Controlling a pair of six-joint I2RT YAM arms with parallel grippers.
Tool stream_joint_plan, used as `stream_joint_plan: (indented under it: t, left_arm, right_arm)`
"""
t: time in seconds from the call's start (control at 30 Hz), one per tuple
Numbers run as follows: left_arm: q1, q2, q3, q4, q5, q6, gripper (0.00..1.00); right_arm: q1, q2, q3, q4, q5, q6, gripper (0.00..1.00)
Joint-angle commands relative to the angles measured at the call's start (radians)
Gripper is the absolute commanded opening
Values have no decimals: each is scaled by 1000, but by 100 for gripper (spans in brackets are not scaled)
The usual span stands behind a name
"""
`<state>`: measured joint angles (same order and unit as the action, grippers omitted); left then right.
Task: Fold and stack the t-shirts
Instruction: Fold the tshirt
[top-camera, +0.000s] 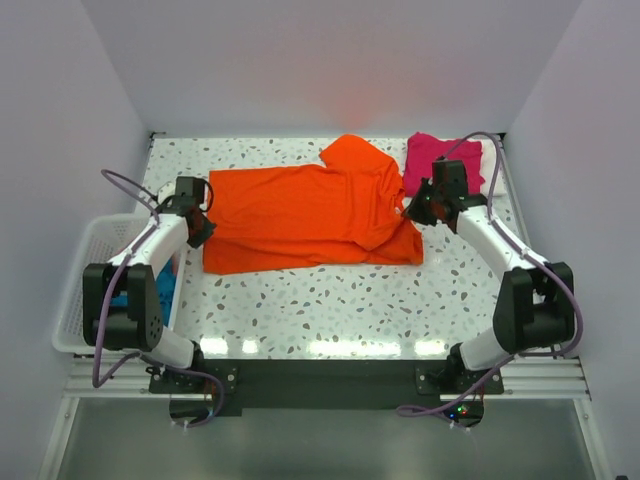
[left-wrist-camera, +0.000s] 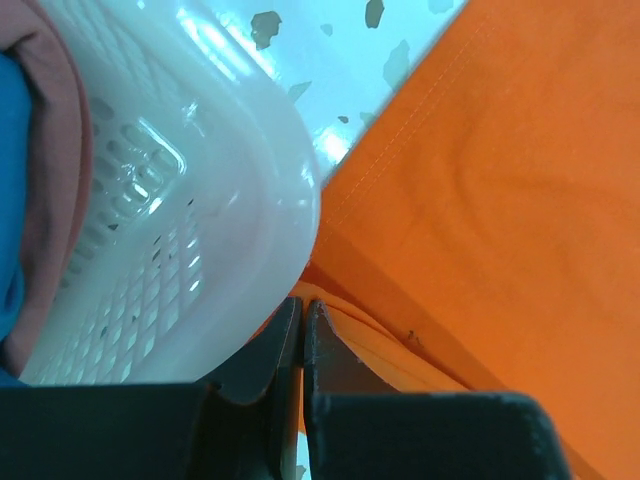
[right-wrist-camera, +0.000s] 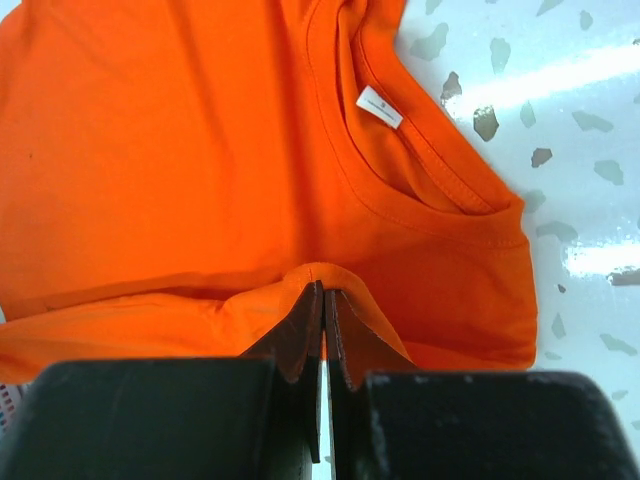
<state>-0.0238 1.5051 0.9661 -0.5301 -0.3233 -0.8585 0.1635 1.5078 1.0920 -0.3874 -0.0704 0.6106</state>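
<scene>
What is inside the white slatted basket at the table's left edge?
Teal-blue cloth lies in the basket, likely a t-shirt. The left arm and the basket walls cover the rest; anything more inside cannot be told.

The worktop (top-camera: 330, 300) is white with grey and dark speckles, and bright bands of glare lie along its near edge. A white slatted plastic basket (top-camera: 72, 300) sits on the worktop at its left edge, toward the near left corner, with its long side along that edge. Seen from the left wrist, its rounded, perforated wall rises from the speckled surface. A black plate (top-camera: 320, 385) runs along the near edge. Plain pale walls (top-camera: 320, 60) close the other three sides.
</scene>
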Motion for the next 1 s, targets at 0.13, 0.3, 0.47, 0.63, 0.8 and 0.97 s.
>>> stream_joint_plan:
  t: [0.13, 0.3, 0.47, 0.63, 0.8, 0.97]
  left_arm:
    - [19, 70, 94, 67, -23, 44, 6]
    - [21, 95, 103, 59, -34, 30, 6]
    - [24, 98, 95, 59, -43, 21, 5]
    - [24, 109, 82, 65, -40, 21, 4]
    - [50, 93, 56, 68, -42, 7, 0]
    - [61, 87, 42, 71, -42, 12, 0]
  right_arm:
    - [-1, 58, 101, 48, 30, -31, 0]
    - [-1, 127, 147, 47, 24, -43, 0]
    - [-1, 181, 204, 51, 12, -57, 0]
    - [-1, 247, 282, 50, -2, -75, 0]
    - [-1, 292, 335, 30, 7, -94, 0]
    - [1, 307, 342, 47, 0, -97, 0]
